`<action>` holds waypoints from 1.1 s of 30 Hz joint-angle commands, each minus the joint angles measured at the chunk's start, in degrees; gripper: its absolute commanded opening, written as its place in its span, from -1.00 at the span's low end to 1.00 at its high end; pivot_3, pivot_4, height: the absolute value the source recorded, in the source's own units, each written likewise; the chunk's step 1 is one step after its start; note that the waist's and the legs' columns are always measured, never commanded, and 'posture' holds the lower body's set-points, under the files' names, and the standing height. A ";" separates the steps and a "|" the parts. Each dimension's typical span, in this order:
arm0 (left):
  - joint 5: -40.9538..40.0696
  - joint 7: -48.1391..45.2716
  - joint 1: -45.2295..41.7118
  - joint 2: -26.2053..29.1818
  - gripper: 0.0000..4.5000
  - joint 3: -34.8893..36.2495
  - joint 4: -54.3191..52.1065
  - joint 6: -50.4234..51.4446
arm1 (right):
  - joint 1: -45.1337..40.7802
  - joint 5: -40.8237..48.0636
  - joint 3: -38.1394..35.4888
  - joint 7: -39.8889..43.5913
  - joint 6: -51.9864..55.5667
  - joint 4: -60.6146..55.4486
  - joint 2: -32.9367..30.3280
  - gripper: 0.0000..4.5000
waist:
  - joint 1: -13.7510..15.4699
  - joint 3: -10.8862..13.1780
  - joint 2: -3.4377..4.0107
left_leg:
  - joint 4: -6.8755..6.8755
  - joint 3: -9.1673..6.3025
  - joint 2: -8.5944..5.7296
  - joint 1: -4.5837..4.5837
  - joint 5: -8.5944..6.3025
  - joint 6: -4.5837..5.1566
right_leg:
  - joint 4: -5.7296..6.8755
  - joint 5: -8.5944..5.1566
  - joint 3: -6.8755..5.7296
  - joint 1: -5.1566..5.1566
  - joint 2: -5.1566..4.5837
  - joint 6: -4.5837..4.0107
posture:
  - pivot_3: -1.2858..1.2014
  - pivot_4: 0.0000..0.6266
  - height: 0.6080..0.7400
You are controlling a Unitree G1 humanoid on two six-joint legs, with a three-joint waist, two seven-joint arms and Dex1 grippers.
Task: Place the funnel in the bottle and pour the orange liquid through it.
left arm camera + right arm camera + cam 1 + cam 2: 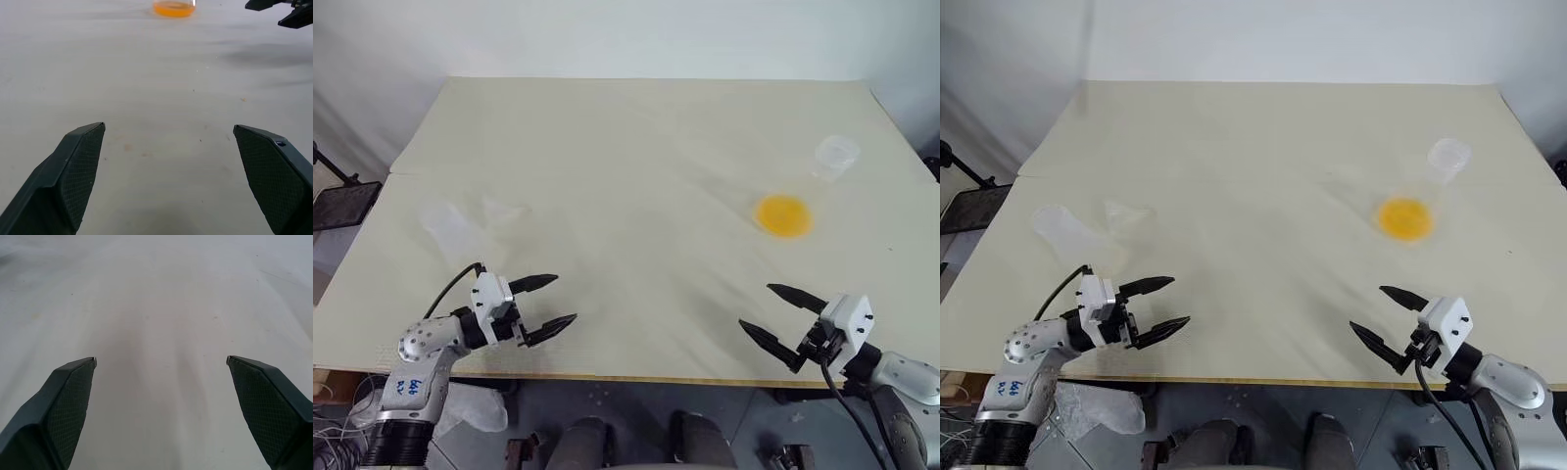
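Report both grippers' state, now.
Left gripper: jaws open, holding nothing, above the table.
Right gripper: jaws open, holding nothing.

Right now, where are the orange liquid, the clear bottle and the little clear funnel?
Bright orange liquid (784, 216): left eye view, middle of the round pool.
Slim clear plastic bottle (1065, 231): right eye view, its body on the table's left.
Small clear plastic funnel (1129, 214): right eye view, its faint rim.

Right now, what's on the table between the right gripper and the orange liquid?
Nothing: bare table lies between the open right gripper and the orange liquid, as the left eye view shows.
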 commanded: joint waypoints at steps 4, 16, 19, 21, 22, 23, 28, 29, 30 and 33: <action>-0.71 1.73 -1.34 -0.71 0.99 0.74 -0.93 1.09 | -0.02 0.01 -1.03 -0.64 -0.22 -1.89 -0.49 1.00 | 0.00 0.00 0.00 | 0.00 0.01 0.00 0.00 0.00 0.00 | 0.00 0.00 -0.01 0.00 0.01 0.00 | 0.03 -0.52 1.00; -3.69 11.63 2.06 -1.79 0.99 6.43 -8.99 7.36 | -6.04 0.54 3.24 1.49 0.87 0.97 -0.34 1.00 | -0.16 0.06 -0.10 | 0.01 0.02 0.01 0.01 0.01 0.01 | 0.03 0.01 0.00 0.00 0.02 0.01 | 0.03 -0.52 1.00; -4.28 13.40 7.64 -1.55 0.99 10.35 -13.43 7.96 | -7.94 0.51 4.42 3.22 1.19 2.36 -0.76 1.00 | -0.32 0.08 -0.13 | 0.01 0.00 0.04 0.02 0.00 -0.01 | 0.01 0.01 0.04 0.00 0.02 0.01 | 0.03 -0.52 1.00; -5.00 14.64 13.68 -1.62 0.99 15.02 -16.85 8.04 | -10.45 0.72 5.26 4.13 1.78 3.57 -0.85 1.00 | -0.60 0.10 -0.16 | 0.01 0.00 0.04 0.01 -0.01 -0.02 | -0.02 0.01 0.08 0.00 0.00 0.01 | 0.03 -0.52 1.00; -5.59 14.79 16.50 -1.78 0.99 17.14 -18.26 7.91 | -11.74 0.78 5.62 4.53 2.03 4.21 -0.78 1.00 | -0.76 0.14 -0.23 | 0.01 0.01 0.05 0.01 -0.02 -0.02 | -0.03 0.01 0.08 0.00 -0.01 0.01 | 0.03 -0.52 1.00; -6.18 14.79 19.20 -1.88 0.99 18.96 -19.43 7.97 | -12.95 0.79 5.94 4.91 2.24 4.90 -0.70 1.00 | -0.87 0.18 -0.30 | 0.01 0.02 0.06 0.00 -0.02 -0.02 | -0.05 0.01 0.11 0.00 -0.03 0.01 | 0.03 -0.52 1.00; -9.75 17.06 27.96 -4.23 0.99 28.65 -21.72 7.28 | -17.76 0.92 7.55 7.52 2.61 8.01 -0.56 1.00 | 0.00 0.24 -0.38 | 0.05 -0.02 0.07 0.00 -0.02 -0.03 | -0.32 -0.01 0.13 0.05 -0.19 -0.02 | 0.03 -0.52 1.00; -10.21 17.65 28.71 -4.52 0.99 30.28 -21.61 7.30 | -18.38 1.01 7.69 7.88 2.74 8.35 -0.51 1.00 | 0.13 0.24 -0.39 | 0.05 -0.05 0.08 -0.02 -0.02 -0.03 | -0.35 -0.01 0.13 0.06 -0.21 -0.02 | 0.03 -0.52 1.00; -10.42 18.40 29.14 -4.64 0.99 31.55 -21.55 7.50 | -18.84 1.10 7.76 8.18 2.87 8.61 -0.45 1.00 | 0.25 0.25 -0.40 | 0.05 -0.09 0.07 -0.02 -0.03 -0.04 | -0.35 -0.01 0.12 0.06 -0.23 -0.02 | 0.03 -0.52 1.00; -11.30 20.11 29.54 -4.43 0.99 34.81 -20.61 8.37 | -19.71 0.89 7.93 9.12 2.65 9.49 -0.41 1.00 | 0.24 0.25 -0.40 | 0.05 -0.17 0.08 -0.05 -0.05 -0.07 | -0.34 -0.02 0.09 0.05 -0.23 -0.04 | 0.03 -0.52 1.00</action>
